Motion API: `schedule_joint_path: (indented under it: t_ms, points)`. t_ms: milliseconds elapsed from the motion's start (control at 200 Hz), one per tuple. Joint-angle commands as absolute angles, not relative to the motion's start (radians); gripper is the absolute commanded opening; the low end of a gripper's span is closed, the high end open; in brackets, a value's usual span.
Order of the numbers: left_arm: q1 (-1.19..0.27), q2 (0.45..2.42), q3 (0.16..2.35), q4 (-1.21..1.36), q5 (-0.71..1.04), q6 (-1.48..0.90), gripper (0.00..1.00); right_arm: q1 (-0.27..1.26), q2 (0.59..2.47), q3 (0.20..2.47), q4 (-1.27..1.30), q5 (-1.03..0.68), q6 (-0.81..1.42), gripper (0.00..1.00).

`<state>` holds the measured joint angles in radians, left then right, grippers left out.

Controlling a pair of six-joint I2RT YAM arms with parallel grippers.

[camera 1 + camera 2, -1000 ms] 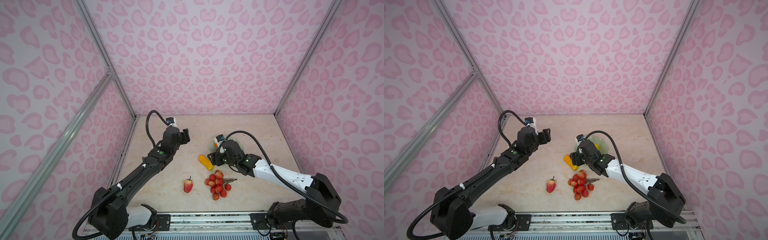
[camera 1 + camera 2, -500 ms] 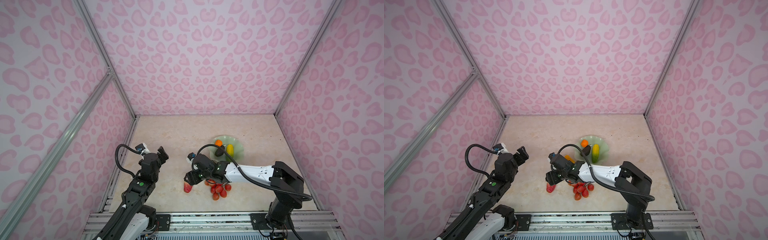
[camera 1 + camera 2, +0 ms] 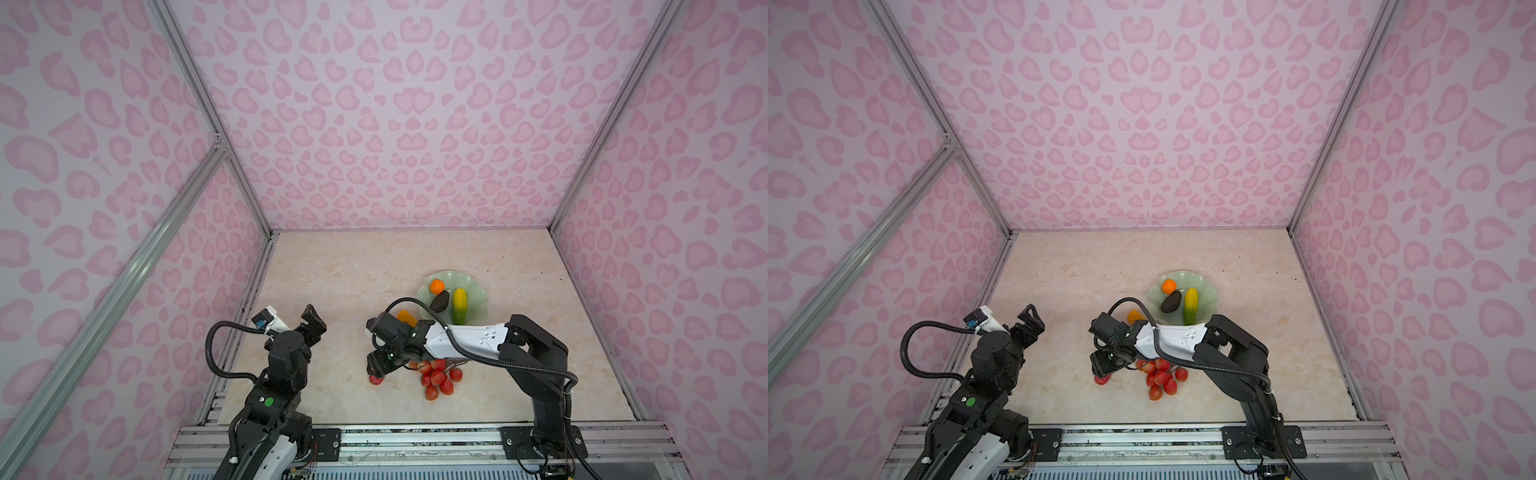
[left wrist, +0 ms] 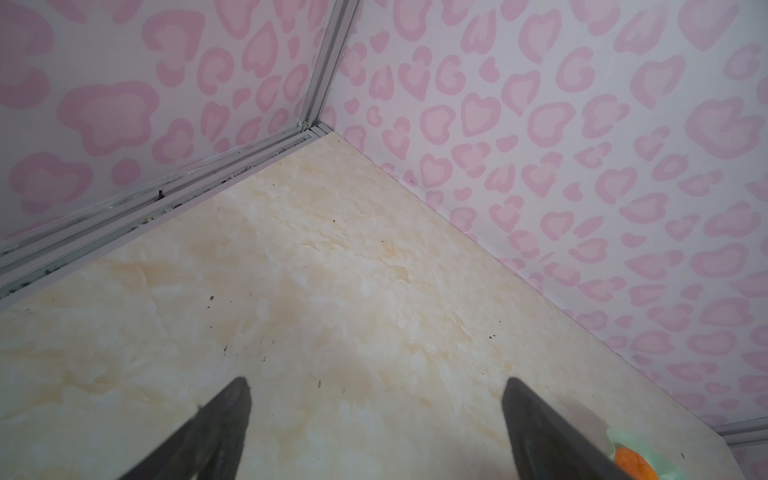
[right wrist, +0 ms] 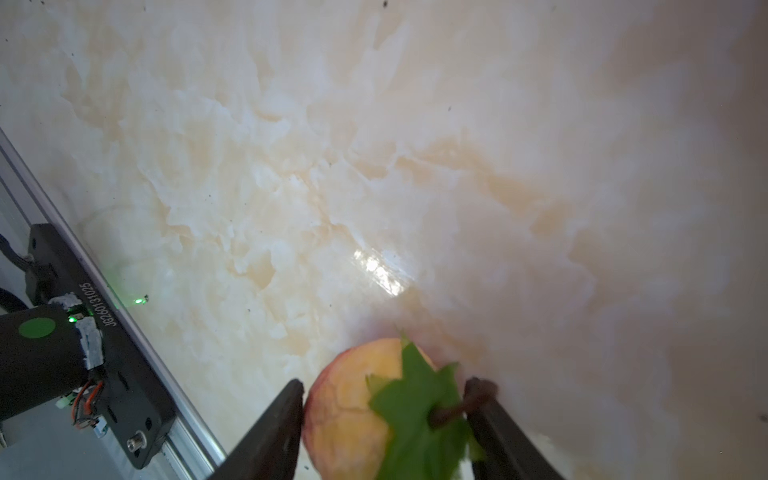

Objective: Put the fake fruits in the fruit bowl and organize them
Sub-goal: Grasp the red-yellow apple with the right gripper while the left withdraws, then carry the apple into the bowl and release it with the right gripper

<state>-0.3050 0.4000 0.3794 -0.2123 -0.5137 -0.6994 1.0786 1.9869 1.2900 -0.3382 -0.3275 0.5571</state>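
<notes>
My left gripper (image 3: 314,322) hangs wide open and empty over the table (image 3: 332,282), while the right gripper (image 5: 386,384) sets its half-closed fingers (image 5: 270,432) against both sides of the strawberry (image 5: 349,407), which lies on the table beside the red berries (image 3: 436,376), well short of the fruit bowl (image 3: 478,293).

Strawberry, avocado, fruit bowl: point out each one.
strawberry (image 5: 345,409): right wrist view, on its pale skin beside the green leaves.
avocado (image 3: 439,301): in a top view, middle of its dark body.
fruit bowl (image 3: 478,296): in a top view, bare inner wall near the rim.
</notes>
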Motion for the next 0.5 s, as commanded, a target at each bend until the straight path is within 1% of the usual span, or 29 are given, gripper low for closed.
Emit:
schedule_joint_path:
  t_ms: [0, 95, 145, 315, 495]
  points:
    - [-0.304, 0.352, 0.363, -0.238, -0.54, -0.718, 0.96, 1.08, 2.018, 1.309, -0.377, -0.368, 0.558, 0.5]
    - [-0.304, 0.319, 0.352, -0.251, -0.534, -0.724, 0.97, 1.078, 2.027, 1.326, -0.383, -0.368, 0.548, 0.38]
    - [-0.304, 0.31, 0.346, -0.25, -0.524, -0.724, 0.97, 1.074, 2.013, 1.326, -0.375, -0.357, 0.545, 0.34]
    - [-0.303, 0.329, 0.34, -0.239, -0.463, -0.726, 0.97, 1.021, 1.907, 1.3, -0.349, -0.295, 0.533, 0.3]
    - [-0.304, 0.44, 0.355, -0.196, -0.357, -0.72, 0.96, 0.851, 1.715, 1.206, -0.365, -0.174, 0.482, 0.29]
